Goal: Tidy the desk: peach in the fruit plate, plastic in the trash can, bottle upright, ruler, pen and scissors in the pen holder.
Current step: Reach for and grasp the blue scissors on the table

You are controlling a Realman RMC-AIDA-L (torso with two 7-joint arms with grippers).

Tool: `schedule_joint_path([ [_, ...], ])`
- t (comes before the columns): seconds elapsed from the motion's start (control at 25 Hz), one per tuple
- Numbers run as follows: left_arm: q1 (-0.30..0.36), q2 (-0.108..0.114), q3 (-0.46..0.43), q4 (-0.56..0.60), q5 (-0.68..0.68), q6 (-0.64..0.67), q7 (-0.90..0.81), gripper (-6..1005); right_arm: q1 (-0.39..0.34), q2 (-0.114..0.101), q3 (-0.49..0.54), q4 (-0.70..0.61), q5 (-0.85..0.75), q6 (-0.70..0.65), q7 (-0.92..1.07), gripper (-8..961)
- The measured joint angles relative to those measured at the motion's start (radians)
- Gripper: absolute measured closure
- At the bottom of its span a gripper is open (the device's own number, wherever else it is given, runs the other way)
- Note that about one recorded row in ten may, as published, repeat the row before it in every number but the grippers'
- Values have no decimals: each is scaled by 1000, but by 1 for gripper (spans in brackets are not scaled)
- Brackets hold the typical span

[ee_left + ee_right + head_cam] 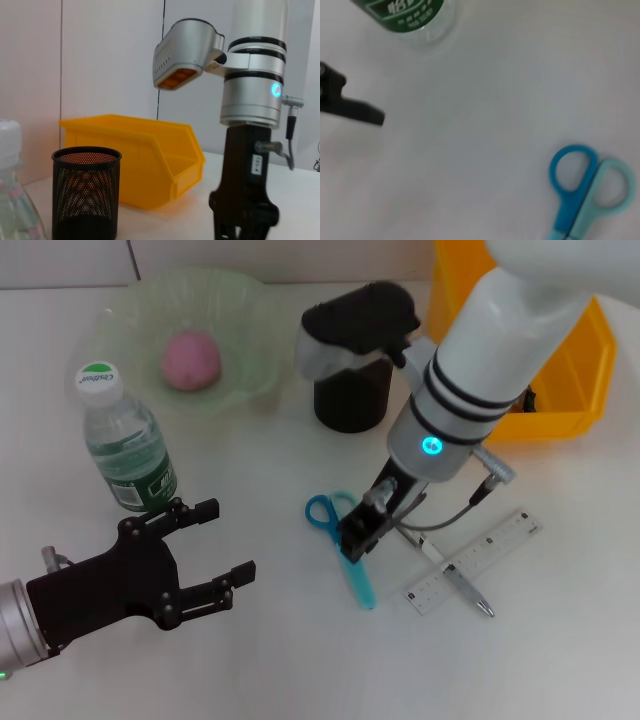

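The right gripper hangs low over the white table, right above the scissors. Its dark body covers the middle of the scissors; the blue handle loops stick out just beside it on the side toward the left arm, and the pale blue blades run out from under it toward the robot. I cannot tell whether its fingers are spread or closed, since they are hidden beneath the wrist. The right wrist view shows the scissors lying flat on the table, the two loops side by side.

Just on the other side of the right gripper lie the ruler and the pen, the pen crossing the ruler, both flat on the table. Beyond the gripper, farther from the robot, stands the black mesh pen holder, and past that the yellow bin.

The left gripper hovers near the robot with its fingers spread apart, holding nothing. The bottle stands upright just beyond it, green label and white cap showing. Farther on, the peach sits in the pale green fruit plate.
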Motion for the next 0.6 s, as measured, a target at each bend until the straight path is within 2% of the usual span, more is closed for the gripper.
schedule_joint_path([
  [0.36, 0, 0, 0, -3, 0, -2, 0, 167, -8, -1, 104, -27, -71, -18, 0, 743],
  [0.52, -2, 0, 0, -8, 0, -3, 0, 167, 10, 1, 143, -20, -93, 3, 0, 712],
  [0.6, -2, 0, 0, -8, 0, -4, 0, 167, 41, 2, 163, 23, -93, 32, 0, 678],
])
